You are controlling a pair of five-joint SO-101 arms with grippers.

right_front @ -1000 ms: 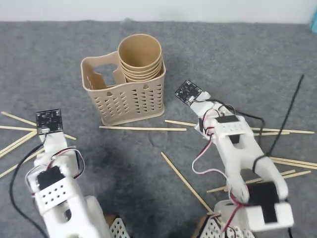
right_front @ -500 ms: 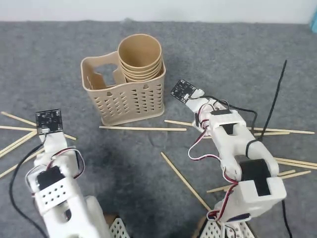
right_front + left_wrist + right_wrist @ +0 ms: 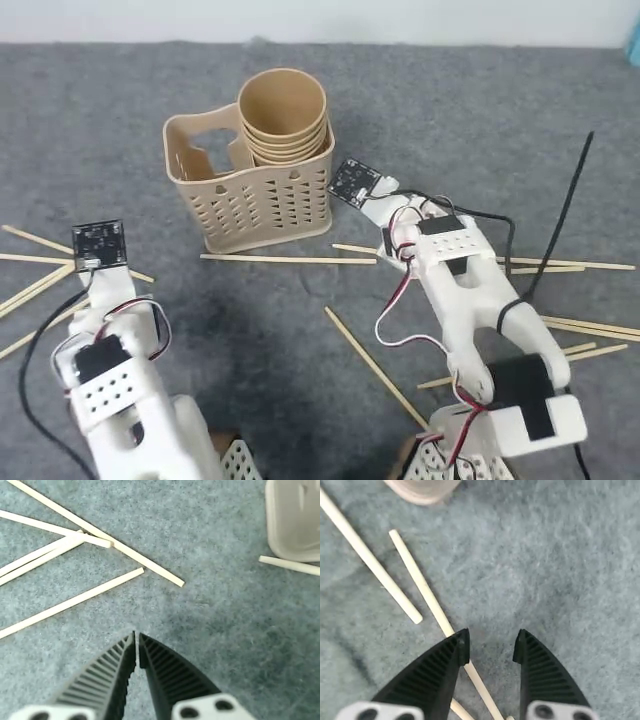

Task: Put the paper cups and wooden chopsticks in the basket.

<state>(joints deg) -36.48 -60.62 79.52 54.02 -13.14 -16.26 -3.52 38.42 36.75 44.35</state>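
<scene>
A beige slotted basket stands at the back of the grey carpet with a stack of brown paper cups inside it. Wooden chopsticks lie loose on the carpet: one in front of the basket, several at the left and several at the right. My right gripper hangs open low over the carpet, just right of the basket, with a chopstick running beside one finger. My left gripper is shut and empty, near several chopsticks.
A diagonal chopstick lies between the two arms. The basket's corner is seen in the left wrist view and its base in the right wrist view. Bare carpet lies between the arms and behind the basket.
My right arm has swung left, closer to the basket's right side. The left arm has stayed still.
</scene>
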